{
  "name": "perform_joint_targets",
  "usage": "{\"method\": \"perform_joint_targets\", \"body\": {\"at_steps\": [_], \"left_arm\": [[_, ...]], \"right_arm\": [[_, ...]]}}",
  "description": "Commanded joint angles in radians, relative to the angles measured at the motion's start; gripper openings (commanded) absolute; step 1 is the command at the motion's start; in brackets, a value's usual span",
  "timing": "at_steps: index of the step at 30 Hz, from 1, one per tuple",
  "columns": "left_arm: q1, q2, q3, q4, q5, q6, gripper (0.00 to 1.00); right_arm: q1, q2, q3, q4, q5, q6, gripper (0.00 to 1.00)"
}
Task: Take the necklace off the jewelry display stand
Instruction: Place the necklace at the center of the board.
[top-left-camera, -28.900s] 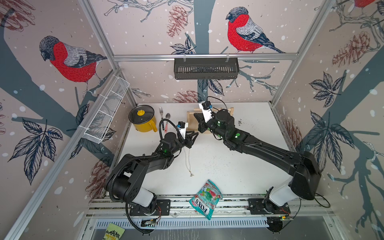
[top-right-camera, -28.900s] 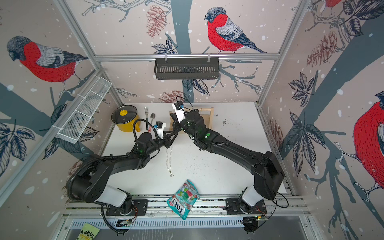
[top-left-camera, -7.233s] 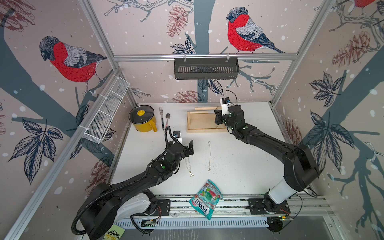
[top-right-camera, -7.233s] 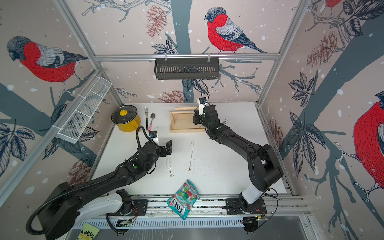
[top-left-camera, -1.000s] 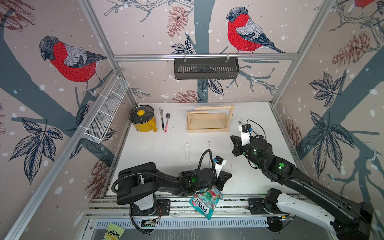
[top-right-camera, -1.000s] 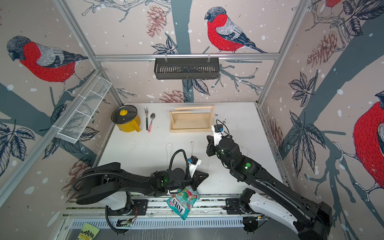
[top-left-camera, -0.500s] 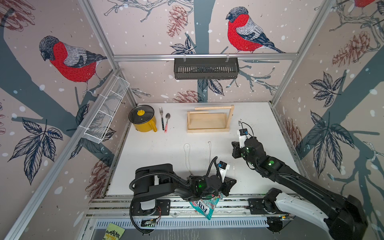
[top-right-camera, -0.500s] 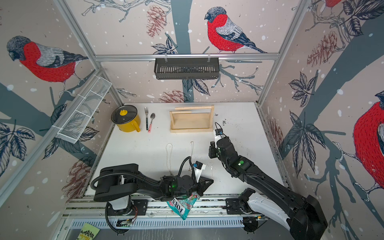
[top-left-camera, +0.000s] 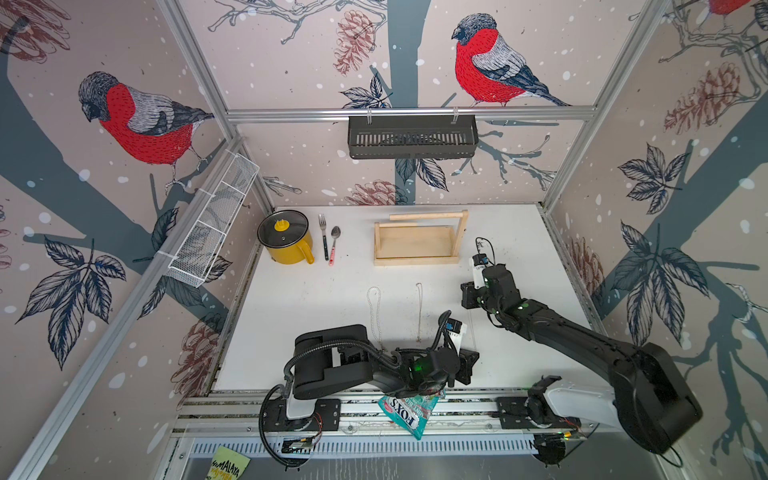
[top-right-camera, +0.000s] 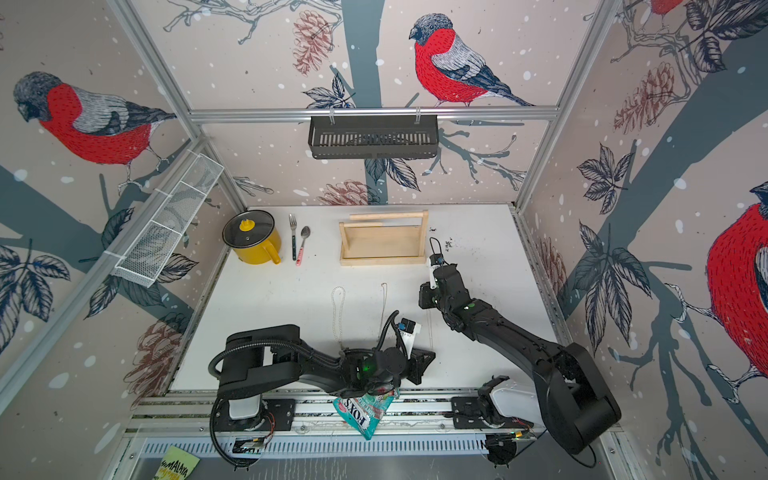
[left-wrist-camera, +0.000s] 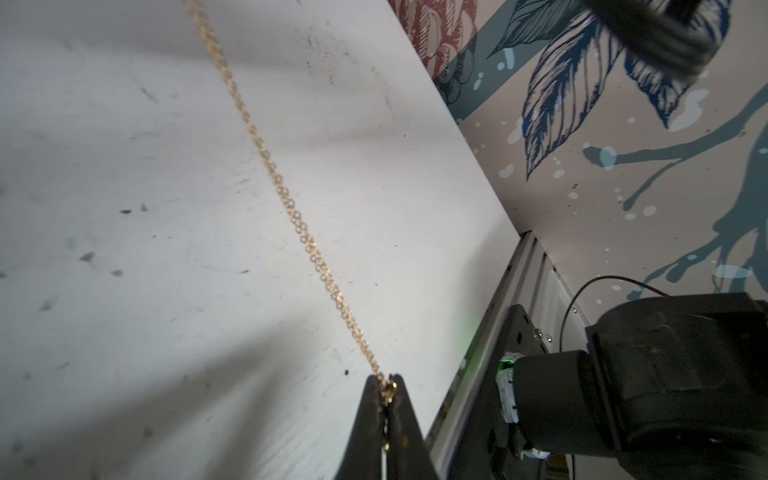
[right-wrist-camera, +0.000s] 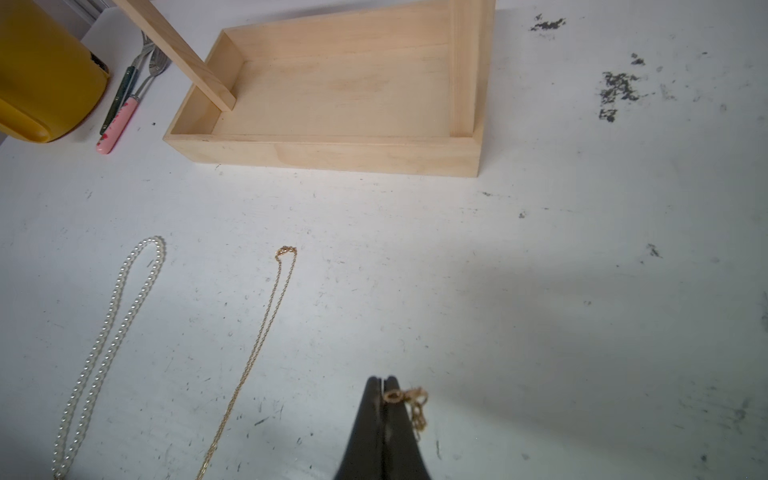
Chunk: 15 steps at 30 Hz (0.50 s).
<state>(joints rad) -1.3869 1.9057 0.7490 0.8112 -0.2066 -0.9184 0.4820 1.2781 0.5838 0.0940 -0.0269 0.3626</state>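
Both arms have shifted since the earlier top views: the right pincer (top-left-camera: 468, 298), previously up at the stand, and the left pincer (top-left-camera: 470, 360), previously over the pearl strand, now sit at the near right part of the counter.

Left pincer (left-wrist-camera: 388, 386): jaws together, clamped on one end of a thin gold chain necklace (left-wrist-camera: 286, 199). Right pincer (right-wrist-camera: 384, 390): jaws together, clamped on the ring end of the same chain (right-wrist-camera: 417, 411). The gold chain necklace runs in a straight line between the two pincers and shows as a faint thread in a top view (top-left-camera: 472, 332). Whether it touches the counter cannot be determined.

White counter (top-left-camera: 311, 299), scuffed and speckled, carries two further pieces to the left of the held one: a second gold chain (right-wrist-camera: 266, 316) and, beyond it, a white pearl-bead necklace (right-wrist-camera: 112, 332), both lying flat and lengthwise, apart from each other.

Light natural-wood jewelry display stand (top-left-camera: 415, 260), consisting of a rectangular tray base, two upright posts and a round top bar, stands at the back of the counter, well apart from both pincers and from the held necklace; the right wrist view confirms the gap (right-wrist-camera: 332, 156).

Left of the stand lie a fork (top-left-camera: 323, 237) and a pink-handled spoon (top-left-camera: 334, 245) side by side, then a yellow lidded pot (top-left-camera: 286, 243). A teal snack packet (top-left-camera: 409, 409) lies at the front rail, partly under the left arm.
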Motion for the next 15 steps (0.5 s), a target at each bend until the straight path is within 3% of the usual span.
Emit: {"method": "perform_joint_targets", "body": {"at_steps": [1, 15], "left_arm": [[0.016, 0.009, 0.005, -0.069, -0.004, -0.084, 0.00], [0.087, 0.104, 0.073, -0.101, 0.082, -0.201, 0.00]], "right_arm": [[-0.027, 0.055, 0.026, 0.137, -0.017, -0.019, 0.00], [-0.075, 0.377, 0.174, 0.180, -0.034, -0.034, 0.00]]}}
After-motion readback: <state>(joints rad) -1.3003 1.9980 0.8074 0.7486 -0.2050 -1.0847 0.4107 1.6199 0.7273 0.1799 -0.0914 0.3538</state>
